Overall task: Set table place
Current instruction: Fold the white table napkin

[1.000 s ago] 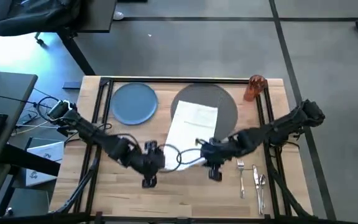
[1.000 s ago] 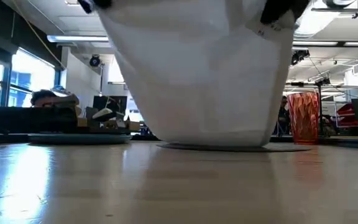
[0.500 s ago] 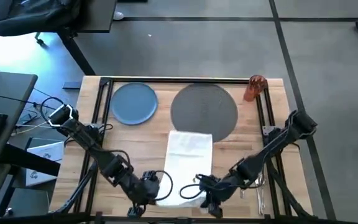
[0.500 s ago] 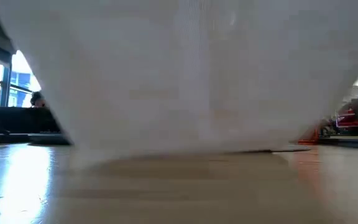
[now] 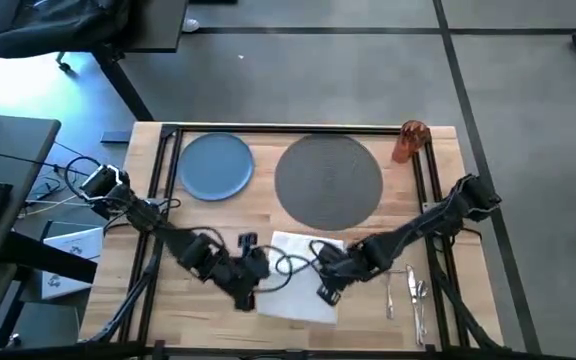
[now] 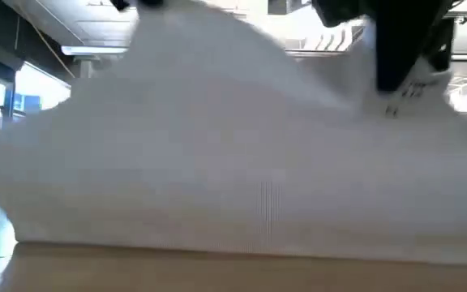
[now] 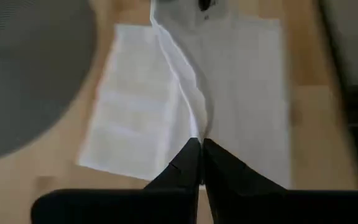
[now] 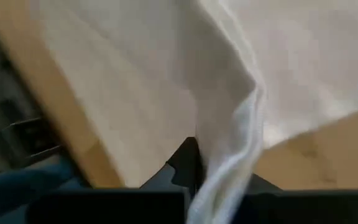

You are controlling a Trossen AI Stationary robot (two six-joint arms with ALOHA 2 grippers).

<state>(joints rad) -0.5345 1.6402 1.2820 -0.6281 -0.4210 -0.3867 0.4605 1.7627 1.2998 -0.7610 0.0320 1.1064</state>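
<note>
1. The white napkin (image 5: 295,280) lies at the near middle of the table (image 5: 368,315), raised into a ridge between the two grippers.
2. The left gripper (image 7: 201,163) is pressed together on the napkin's fold.
3. The right gripper (image 5: 326,291) pinches the napkin's opposite side.
4. Fork (image 5: 387,285), knife (image 5: 409,288) and spoon (image 5: 421,294) lie just right.
5. Farther back sit the grey mat (image 5: 329,181), blue plate (image 5: 216,166) and orange cup (image 5: 408,141).

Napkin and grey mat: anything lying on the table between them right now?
Nothing. In the high view only a strip of bare table separates the napkin, pinched by the left gripper and right gripper, from the grey mat.
</note>
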